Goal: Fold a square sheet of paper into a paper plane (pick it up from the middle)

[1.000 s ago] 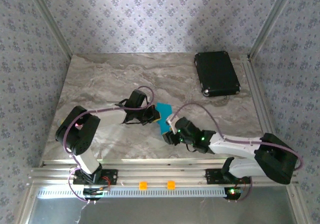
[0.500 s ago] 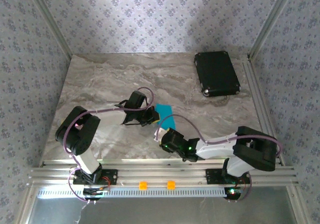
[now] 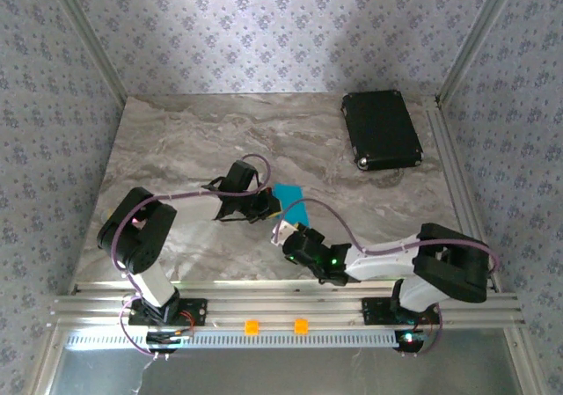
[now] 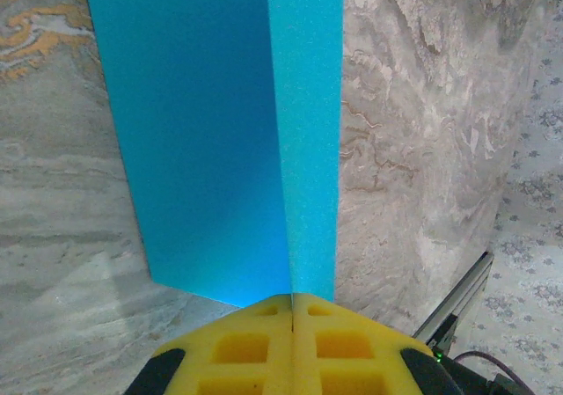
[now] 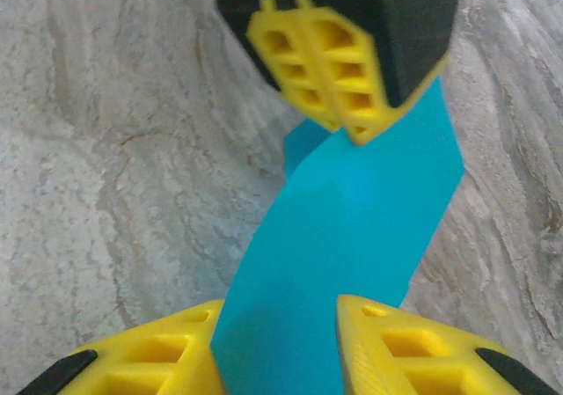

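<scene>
Mid-fold: left gripper (image 4: pixel 292 303) pinches the square sheet of paper (image 4: pixel 207 122); right gripper (image 5: pixel 280 325) gapes around it, should probably clamp next.

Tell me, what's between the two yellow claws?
The blue paper, stretching from the shut left gripper to the open right gripper, seen from the right wrist.

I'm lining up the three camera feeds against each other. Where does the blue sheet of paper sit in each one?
Top external: sheet of paper mid-picture, just right of the left gripper.
Left wrist: paper upper middle, rising from the left gripper at the bottom edge.
Right wrist: paper centre, running from the bottom edge up to the left gripper.
Shared landmark: the left gripper, jaws shut on the paper.
</scene>
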`<state>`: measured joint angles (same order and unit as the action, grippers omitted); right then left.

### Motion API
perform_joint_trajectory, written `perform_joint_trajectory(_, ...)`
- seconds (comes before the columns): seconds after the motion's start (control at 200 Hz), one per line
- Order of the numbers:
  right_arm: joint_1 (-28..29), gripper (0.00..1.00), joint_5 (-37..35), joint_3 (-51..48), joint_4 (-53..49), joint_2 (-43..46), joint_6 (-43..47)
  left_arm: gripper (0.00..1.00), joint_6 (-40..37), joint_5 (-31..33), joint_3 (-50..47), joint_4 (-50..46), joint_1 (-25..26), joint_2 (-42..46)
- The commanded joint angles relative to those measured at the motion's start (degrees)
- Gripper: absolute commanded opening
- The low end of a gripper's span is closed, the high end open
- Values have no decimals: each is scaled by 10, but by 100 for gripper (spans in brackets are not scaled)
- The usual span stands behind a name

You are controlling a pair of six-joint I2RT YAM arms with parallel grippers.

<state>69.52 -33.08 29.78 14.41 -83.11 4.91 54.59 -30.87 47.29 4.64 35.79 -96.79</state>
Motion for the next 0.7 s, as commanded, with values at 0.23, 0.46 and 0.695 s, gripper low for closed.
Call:
perform_joint_trajectory(0.23,-21,26,57,0,-9,10,-34,5,3,-10,-2,10,7,9)
perform_joint_trajectory(0.46,-22,19,58,0,-3,6,-43,5,4,-9,0,11,8,9)
perform_joint_trajectory(0.695,-23,12,57,-1,-2,7,-46,5,4,-8,-2,12,9,9)
